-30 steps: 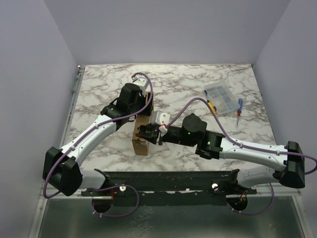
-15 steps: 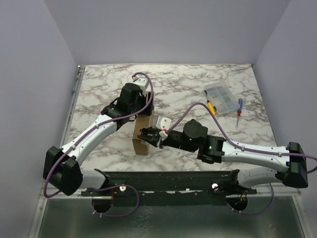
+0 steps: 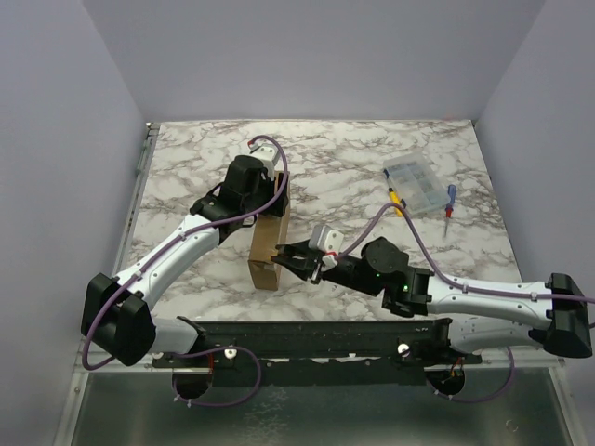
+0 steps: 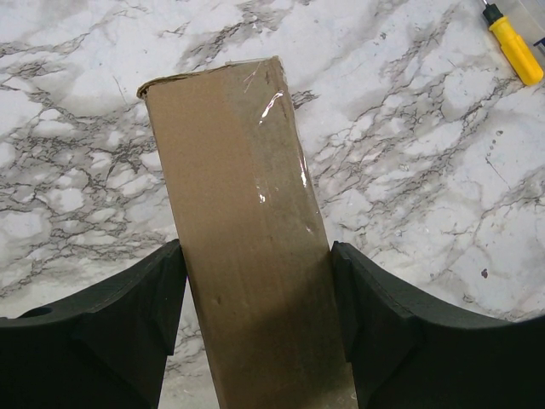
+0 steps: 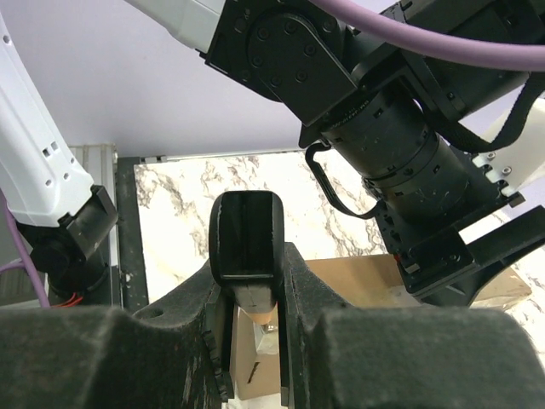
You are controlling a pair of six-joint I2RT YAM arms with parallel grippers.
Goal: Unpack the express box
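Standing on edge on the marble table (image 3: 186, 158), the express box (image 3: 265, 265) is grasped across its narrow width by the left gripper (image 4: 255, 256), whose fingers (image 4: 162, 298) press both broad faces at its far end. The right gripper (image 3: 286, 255) is closed on a thin tool at the box's near end. A clear compartment case (image 3: 417, 185) lies well to the box's right.

Marble desk (image 3: 204, 158) between plain walls (image 3: 307, 56).
White, grey-veined top; pale lavender walls stand left, far and right; light even.
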